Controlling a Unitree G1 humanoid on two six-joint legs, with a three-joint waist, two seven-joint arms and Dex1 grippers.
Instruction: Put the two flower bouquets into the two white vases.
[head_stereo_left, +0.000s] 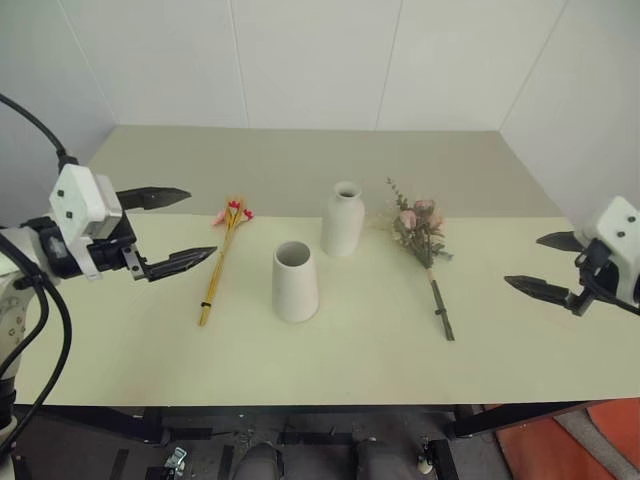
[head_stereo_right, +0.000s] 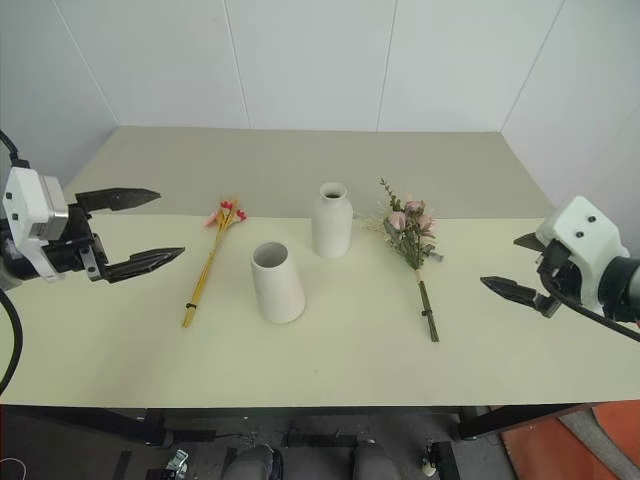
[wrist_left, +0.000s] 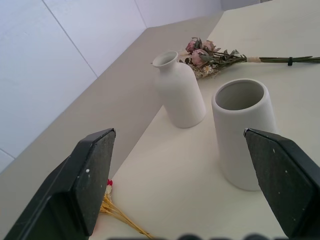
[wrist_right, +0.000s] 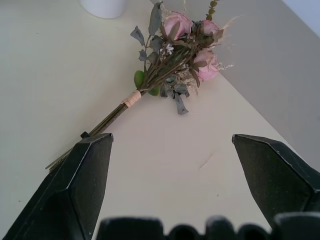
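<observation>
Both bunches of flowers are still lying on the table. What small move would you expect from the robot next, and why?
Probably the right end effector lowers toward the rose bunch. It is open, empty, and hangs just beside those stems, which lie flat on the table. The left end effector, also open, sits farther from the rose bunch. Both white vases stand empty.

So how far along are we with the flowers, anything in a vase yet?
Nothing is done yet. The straw bouquet and the rose bouquet both lie flat on the table; the bottle vase and the cone vase stand empty. Nothing is in hand: the left gripper and right gripper hover with jaws open. Both placements are left.
</observation>
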